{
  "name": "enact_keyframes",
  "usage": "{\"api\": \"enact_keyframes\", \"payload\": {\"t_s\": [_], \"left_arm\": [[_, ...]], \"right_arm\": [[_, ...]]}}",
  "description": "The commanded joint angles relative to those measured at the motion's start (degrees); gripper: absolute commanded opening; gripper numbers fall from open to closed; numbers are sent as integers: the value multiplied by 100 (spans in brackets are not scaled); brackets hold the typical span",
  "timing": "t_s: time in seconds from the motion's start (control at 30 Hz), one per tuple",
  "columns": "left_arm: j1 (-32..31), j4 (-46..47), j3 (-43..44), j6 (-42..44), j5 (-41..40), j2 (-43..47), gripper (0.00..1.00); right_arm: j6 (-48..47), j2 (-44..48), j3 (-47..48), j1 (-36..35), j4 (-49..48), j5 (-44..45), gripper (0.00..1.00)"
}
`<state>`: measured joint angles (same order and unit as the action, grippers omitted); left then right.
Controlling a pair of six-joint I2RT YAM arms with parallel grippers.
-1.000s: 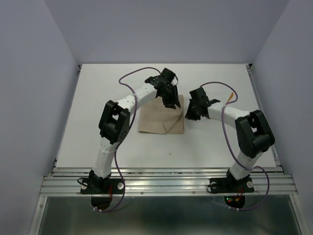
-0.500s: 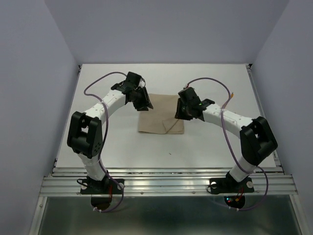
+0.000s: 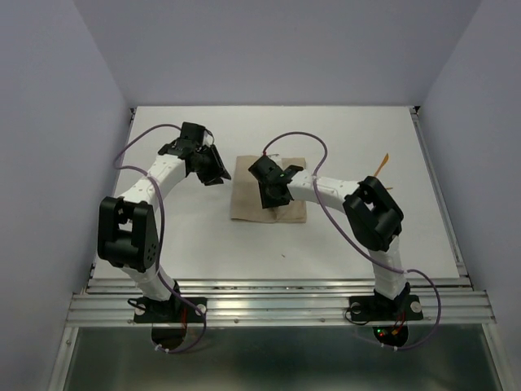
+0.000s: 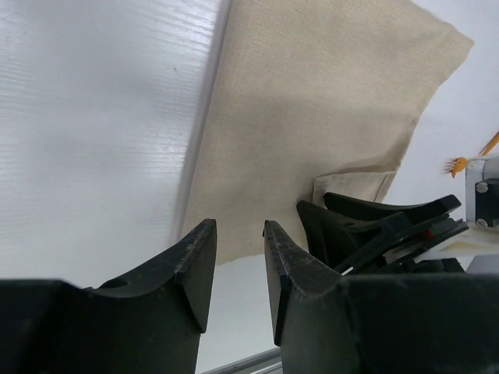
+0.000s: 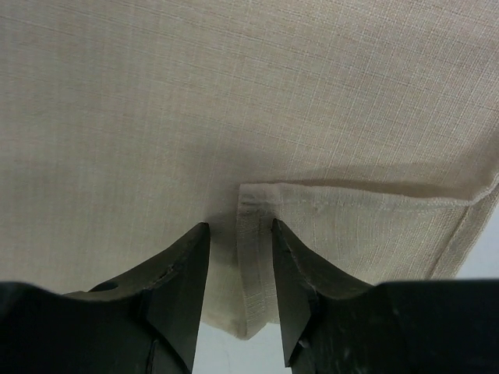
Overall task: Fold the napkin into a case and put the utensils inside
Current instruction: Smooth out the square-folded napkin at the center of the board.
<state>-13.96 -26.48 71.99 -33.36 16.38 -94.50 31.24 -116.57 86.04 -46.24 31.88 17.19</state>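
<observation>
Your white desk [image 3: 342, 130] sits inside pale lavender walls [image 3: 49, 98]. The napkin [image 3: 244, 204] lies folded flat at its middle, with a hemmed flap [image 5: 343, 210] turned over on top. Your right pincer [image 5: 240, 234] hangs low over that flap's edge, jaws parted and clasping nothing. Your left pincer [image 4: 239, 234] is released too, just beside the napkin's left edge. Two orange utensils lie well apart, toward the desk's right side.

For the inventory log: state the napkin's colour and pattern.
The napkin is plain tan-beige, no pattern, only a fine weave; clearest in the right wrist view.
</observation>
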Motion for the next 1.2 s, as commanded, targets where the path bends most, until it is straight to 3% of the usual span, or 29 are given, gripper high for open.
{"api": "enact_keyframes", "payload": {"t_s": [0.0, 0.17, 0.23, 0.3, 0.43, 0.73, 0.83, 1.17], "left_arm": [[77, 55, -185, 164, 93, 186, 41], [68, 248, -466, 137, 260, 195, 41], [68, 318, -589, 137, 348, 186, 41], [68, 363, -694, 128, 409, 177, 41], [68, 433, -756, 128, 462, 169, 41], [68, 407, -747, 216, 471, 142, 41], [68, 407, -747, 243, 480, 125, 41], [-89, 372, -721, 331, 498, 37, 41]], "right_arm": [[-66, -190, 387, -34, 336, 451, 42], [66, -199, 352, -34, 354, 636, 32], [110, -164, 317, -87, 345, 698, 21], [171, -94, 282, -87, 328, 742, 15], [320, 143, 89, -87, 249, 847, 8], [927, 1075, -965, -87, -103, 1304, 8], [1103, 1295, -1291, -87, -156, 1375, 20], [1920, 2243, -2468, -87, -173, 1682, 27]]}}
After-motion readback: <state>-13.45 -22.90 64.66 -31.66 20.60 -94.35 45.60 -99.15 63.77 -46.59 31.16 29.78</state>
